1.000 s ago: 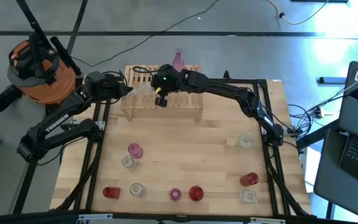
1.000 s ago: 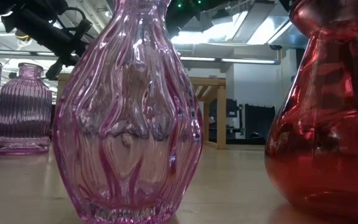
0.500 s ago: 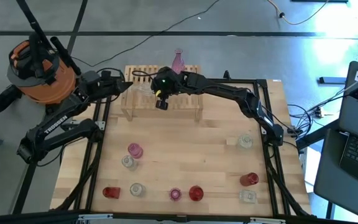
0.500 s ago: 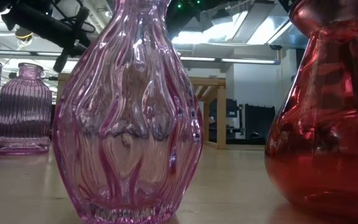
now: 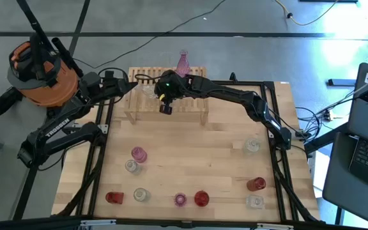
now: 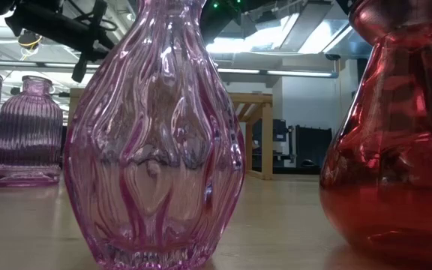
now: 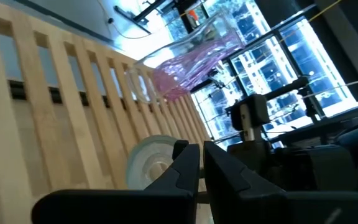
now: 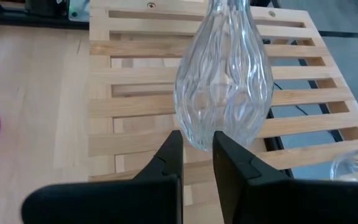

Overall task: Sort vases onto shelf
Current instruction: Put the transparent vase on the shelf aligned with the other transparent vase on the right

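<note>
rippled pink vase (image 6: 154, 142) beside deep red vase (image 6: 392, 142); ribbed lilac bottle (image 6: 28, 135) behind; pale slatted shelf (image 8: 135, 93) under clear rippled vase (image 8: 224, 87).

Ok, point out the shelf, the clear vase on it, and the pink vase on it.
shelf (image 8: 135, 81), right wrist view, bare slat.
clear vase (image 8: 224, 93), right wrist view, belly.
pink vase (image 5: 183, 62), high view, body.

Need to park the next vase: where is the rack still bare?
The rack looks bare along its front slats and right half. Crowded spots: the back edge by the pink vase and the left part, where a clear vase stands beside both hands.
</note>
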Motion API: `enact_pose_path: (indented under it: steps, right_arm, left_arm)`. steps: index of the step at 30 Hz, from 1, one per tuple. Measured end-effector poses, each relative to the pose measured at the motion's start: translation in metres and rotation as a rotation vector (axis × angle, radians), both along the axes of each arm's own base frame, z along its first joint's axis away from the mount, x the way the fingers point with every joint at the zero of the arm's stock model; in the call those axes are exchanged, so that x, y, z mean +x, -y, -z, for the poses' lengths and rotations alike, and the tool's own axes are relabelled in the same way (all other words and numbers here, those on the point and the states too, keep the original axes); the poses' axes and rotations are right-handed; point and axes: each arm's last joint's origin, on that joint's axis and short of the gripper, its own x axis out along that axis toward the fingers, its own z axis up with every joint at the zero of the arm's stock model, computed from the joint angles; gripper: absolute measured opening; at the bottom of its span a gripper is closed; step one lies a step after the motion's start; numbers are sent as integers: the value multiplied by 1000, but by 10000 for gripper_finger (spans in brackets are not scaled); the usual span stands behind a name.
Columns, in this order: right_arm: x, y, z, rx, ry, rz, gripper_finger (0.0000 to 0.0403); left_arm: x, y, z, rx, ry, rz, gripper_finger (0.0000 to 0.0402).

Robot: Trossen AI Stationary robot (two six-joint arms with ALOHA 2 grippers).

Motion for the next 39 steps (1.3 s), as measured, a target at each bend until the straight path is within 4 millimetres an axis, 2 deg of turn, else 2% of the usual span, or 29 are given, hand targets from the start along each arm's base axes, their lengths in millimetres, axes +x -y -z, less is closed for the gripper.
enact_pose_path:
  steps: [15, 20, 27, 30, 34, 37, 39]
  right_arm:
    - [0, 1, 0, -9, -4, 12, 39]
    - [6, 0, 14, 11, -27, 4, 39]
    - [9, -8, 22, 11, -50, 10, 39]
    - [10, -8, 22, 4, -51, 15, 39]
    - [10, -8, 22, 3, -52, 18, 39]
    - [10, -7, 21, 0, -39, 19, 39]
    - [11, -6, 19, -4, -22, 21, 39]
  left_arm:
    - [1, 0, -8, 19, 85, 16, 15]
    - [1, -1, -9, 11, 95, 15, 15]
    - [-2, 3, -15, 67, 79, 1, 9]
    - [-12, 12, -36, 129, -8, -63, 2]
    - [-31, 30, -64, 133, -259, -136, 1]
    - [-43, 44, -71, 80, -398, -121, 1]
    - [-48, 51, -64, 14, -505, -74, 1]
